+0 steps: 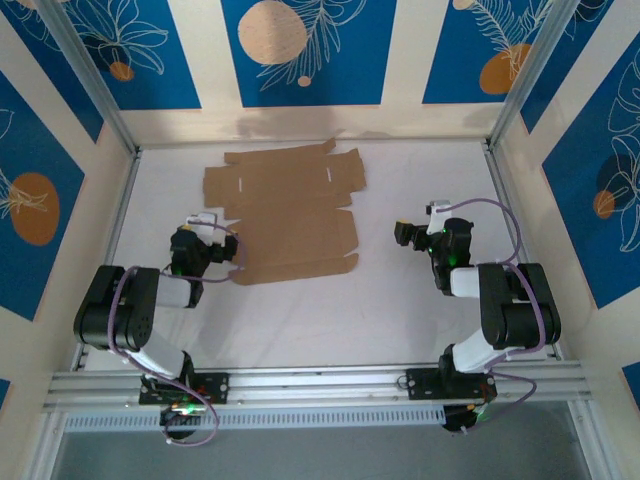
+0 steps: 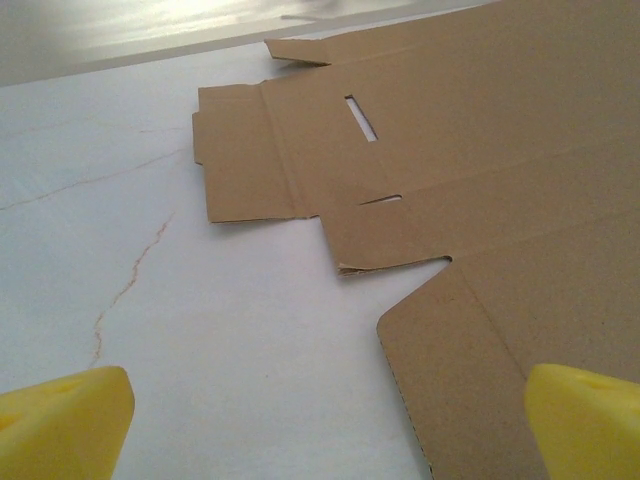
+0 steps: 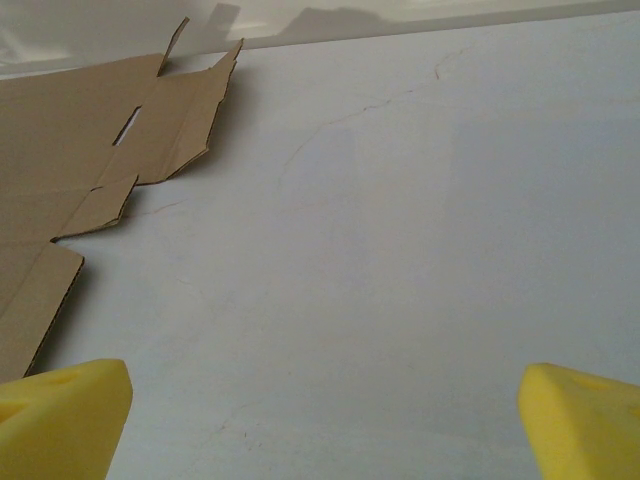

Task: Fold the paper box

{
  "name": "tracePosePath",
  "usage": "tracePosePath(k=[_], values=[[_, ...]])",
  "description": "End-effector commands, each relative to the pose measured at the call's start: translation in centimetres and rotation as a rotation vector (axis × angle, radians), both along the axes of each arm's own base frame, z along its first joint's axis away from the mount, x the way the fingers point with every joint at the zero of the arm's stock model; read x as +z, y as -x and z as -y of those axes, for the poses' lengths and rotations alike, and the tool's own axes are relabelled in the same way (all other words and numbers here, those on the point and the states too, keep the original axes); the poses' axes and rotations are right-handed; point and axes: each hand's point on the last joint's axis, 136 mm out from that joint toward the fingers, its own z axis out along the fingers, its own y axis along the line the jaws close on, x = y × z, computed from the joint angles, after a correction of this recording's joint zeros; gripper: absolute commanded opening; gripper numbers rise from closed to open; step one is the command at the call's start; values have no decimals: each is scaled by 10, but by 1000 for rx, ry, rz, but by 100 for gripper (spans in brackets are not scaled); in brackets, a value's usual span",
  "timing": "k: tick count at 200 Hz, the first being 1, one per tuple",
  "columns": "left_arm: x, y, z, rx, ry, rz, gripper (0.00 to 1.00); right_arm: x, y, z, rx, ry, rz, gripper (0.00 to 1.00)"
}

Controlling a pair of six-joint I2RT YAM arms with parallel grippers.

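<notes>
The paper box [image 1: 285, 215] is a plain brown die-cut cardboard sheet with flaps and slots, lying flat on the white table toward the back left. My left gripper [image 1: 212, 240] sits low at the sheet's near left edge. Its yellow fingertips [image 2: 65, 420] stand wide open, and the sheet's near rounded corner [image 2: 480, 150] reaches under the right one. My right gripper [image 1: 412, 234] hovers over bare table to the right of the sheet. It is open too, with nothing between its yellow fingertips [image 3: 60, 415]. In the right wrist view the paper box [image 3: 70, 120] lies off to the left.
The white table [image 1: 400, 310] is enclosed by walls with blue and orange panels. A metal frame post [image 1: 525, 75] stands at the back right corner and another [image 1: 90, 75] at the back left. An aluminium rail [image 1: 320, 385] runs along the near edge.
</notes>
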Motion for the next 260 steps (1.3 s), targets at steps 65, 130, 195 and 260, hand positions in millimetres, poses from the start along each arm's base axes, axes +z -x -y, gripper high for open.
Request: tracePosePath(k=[65,130,195,260], values=[[65,8,7,6,-37,83,100,37,4,-17,15,129,-10,99],[198,75,85,-49,290,72,100,198,70,-129,123,22,10,99],[182,111,48,146,447,-122,100,173,67,-133,231,-500,-519,99],[132,137,135,-256,513,-565,100,70,-27,-137,148,-397,-650,95]])
